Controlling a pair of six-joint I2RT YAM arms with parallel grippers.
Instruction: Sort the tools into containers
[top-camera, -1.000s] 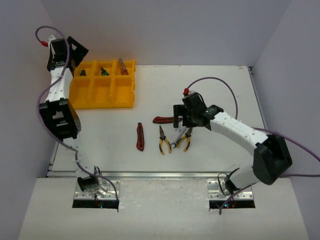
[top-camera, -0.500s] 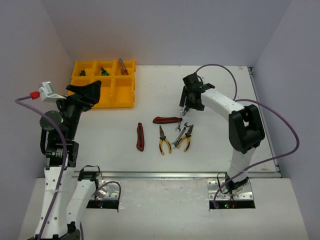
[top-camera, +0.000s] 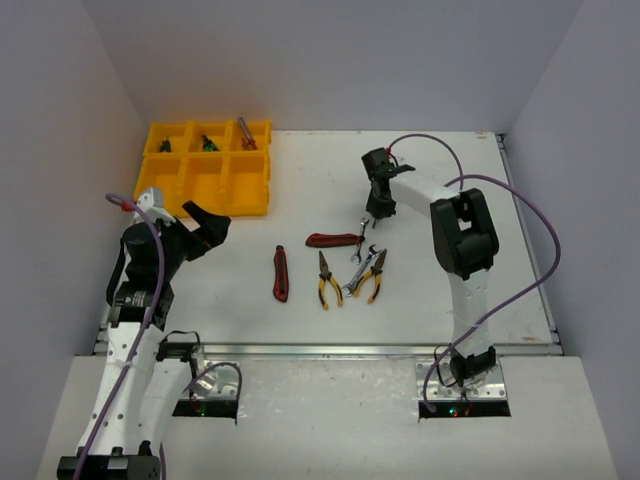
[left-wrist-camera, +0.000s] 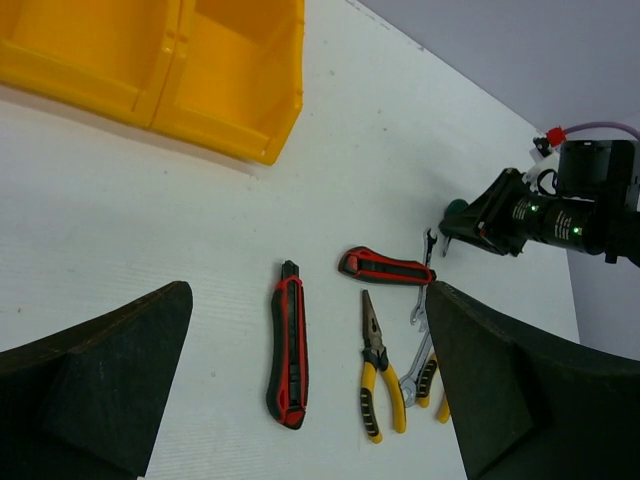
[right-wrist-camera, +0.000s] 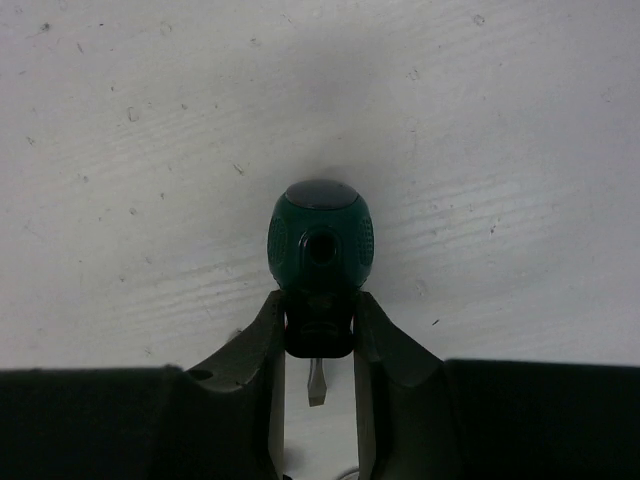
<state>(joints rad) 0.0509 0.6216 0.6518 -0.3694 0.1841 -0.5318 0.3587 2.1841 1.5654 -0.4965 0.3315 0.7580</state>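
My right gripper (right-wrist-camera: 320, 312) is shut on the black collar of a stubby green-handled screwdriver (right-wrist-camera: 320, 236), close to the white table; it sits right of centre at the back (top-camera: 378, 206). On the table lie a red-black utility knife (top-camera: 281, 273) (left-wrist-camera: 287, 343), a red-handled tool (top-camera: 333, 240) (left-wrist-camera: 385, 267), yellow-handled pliers (top-camera: 327, 281) (left-wrist-camera: 378, 375), a second pair of pliers (top-camera: 375, 279) and silver wrenches (top-camera: 361, 273). My left gripper (top-camera: 205, 228) (left-wrist-camera: 310, 390) stands open above the table's left side, nothing between its fingers. The yellow tray of containers (top-camera: 205, 182) (left-wrist-camera: 240, 120) sits far left.
The tray's three back compartments hold small tools: green ones (top-camera: 207, 143) and a red-handled one (top-camera: 245, 133). Its front compartments show bare yellow. The table's metal front rail (top-camera: 330, 349) runs along the near edge. Purple cables loop over both arms.
My right gripper moved toward the back of the table and closed on the green screwdriver. My left arm moved toward the near side and slightly right.
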